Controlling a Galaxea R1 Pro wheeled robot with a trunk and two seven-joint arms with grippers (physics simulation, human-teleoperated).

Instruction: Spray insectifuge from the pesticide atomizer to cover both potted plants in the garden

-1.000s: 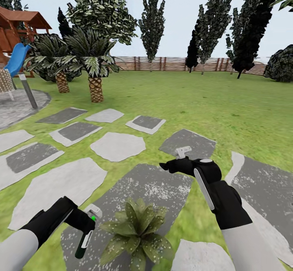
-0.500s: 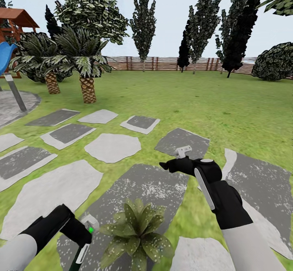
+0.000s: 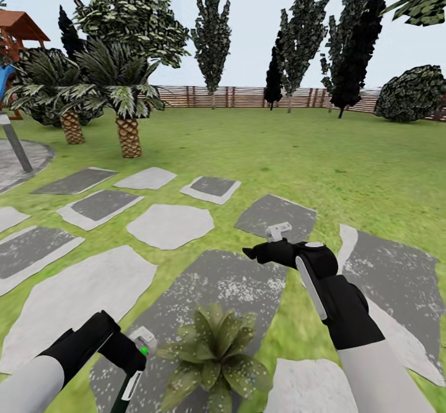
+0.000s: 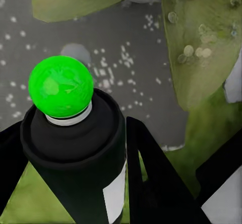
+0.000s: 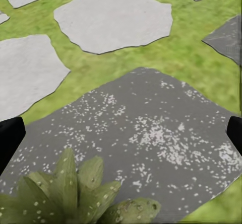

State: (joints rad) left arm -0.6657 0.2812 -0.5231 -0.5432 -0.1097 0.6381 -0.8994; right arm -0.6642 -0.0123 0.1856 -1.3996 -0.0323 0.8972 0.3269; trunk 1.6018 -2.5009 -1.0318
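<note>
my left gripper (image 3: 133,354) is clamping the pesticide atomizer (image 4: 75,148), long axis hanging downward. the speckled potted plant (image 3: 214,354) is sitting just to its right on the dark paving slab (image 3: 229,283). my right gripper (image 3: 260,253) is hovering farther off, spread wide.

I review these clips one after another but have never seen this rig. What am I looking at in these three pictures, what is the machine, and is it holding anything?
These are simulator renders of a wheeled robot with two arms, in a fenced garden. The large picture comes from its head camera, looking down over both arms. The left gripper is shut on a slim dark spray bottle with a white label; the left wrist camera looks along that bottle, which there shows a bright green ball tip. Beside it, a low potted plant with pale-speckled pointed leaves stands on a dark grey paving stone dotted with white specks. The right gripper hovers open over the stones, holding nothing; its wrist camera looks down on the same plant and stone.
</note>
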